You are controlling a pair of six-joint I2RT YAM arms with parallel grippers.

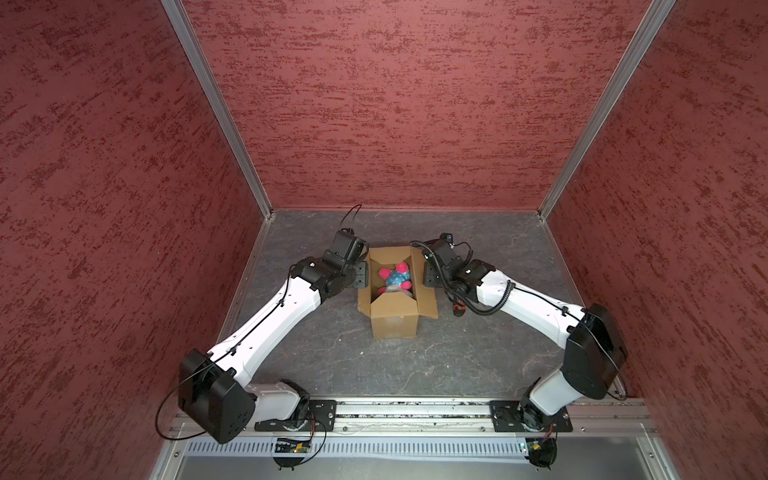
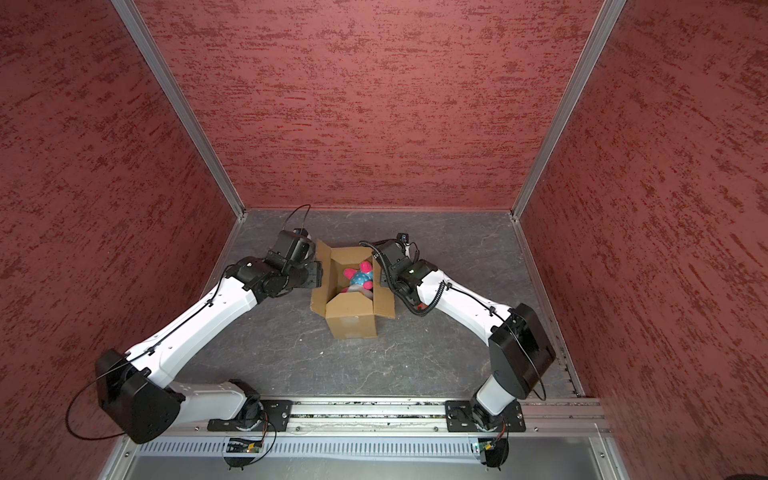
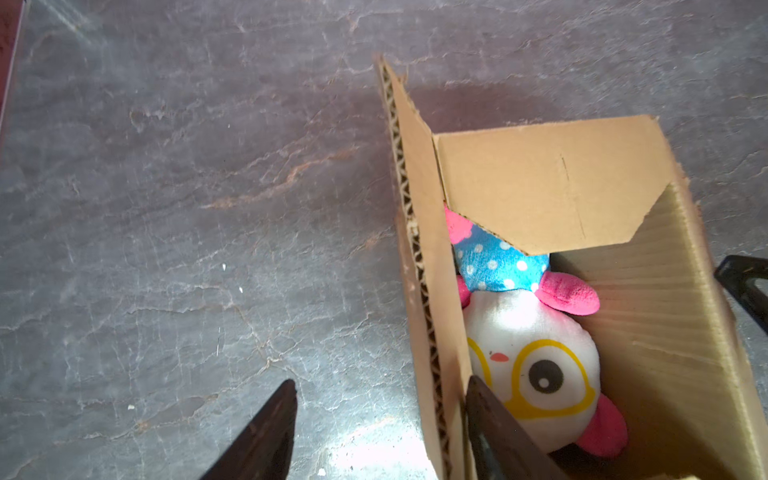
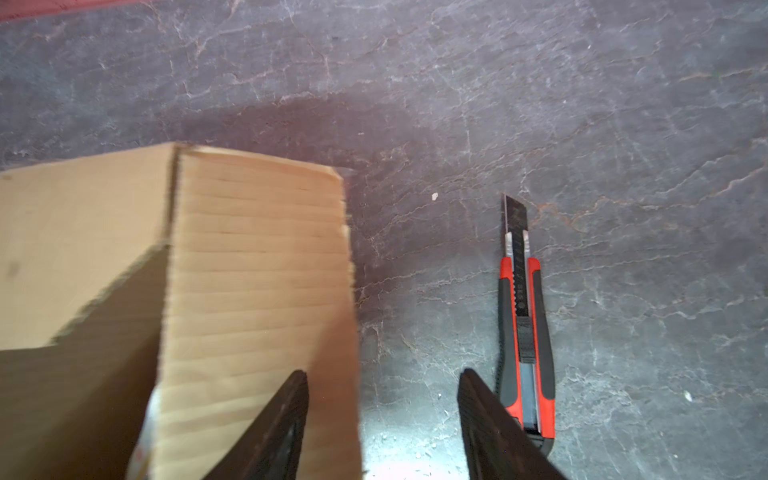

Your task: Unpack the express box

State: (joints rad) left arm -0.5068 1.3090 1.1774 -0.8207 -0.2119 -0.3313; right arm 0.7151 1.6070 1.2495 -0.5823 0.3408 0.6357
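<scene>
Two robot arms reach in from the near edge of a dark grey, stone-patterned table (image 1: 415,374) and meet at a brown cardboard box (image 1: 395,328). The box stands near the middle of the table, a little toward the far side, between the two arms. In both top views we see it open at the top. Its far and near flaps lean in over the opening, the long left flap tilts outward and the long right flap is folded down and out. Inside lies a soft toy (image 1: 395,277) in pink, white and blue with white dots, and the left wrist view shows its yellow-ringed eye. The left claw (image 3: 380,380) is at the left long side of the box with its jaws well apart. One finger is outside the left flap over the table and the other is inside the box just beside the toy's face. The flap's edge runs between them and nothing is clamped. The right claw (image 4: 382,372) is at the right long side, jaws also well apart and empty, with one finger over the right flap and the other over bare table. Near that finger a red and black knife (image 4: 525,332) lies flat on the table with its blade slid out, to the right of the box and apart from it. Red textured walls (image 1: 374,104) close in the table on the left, right and far sides.
</scene>
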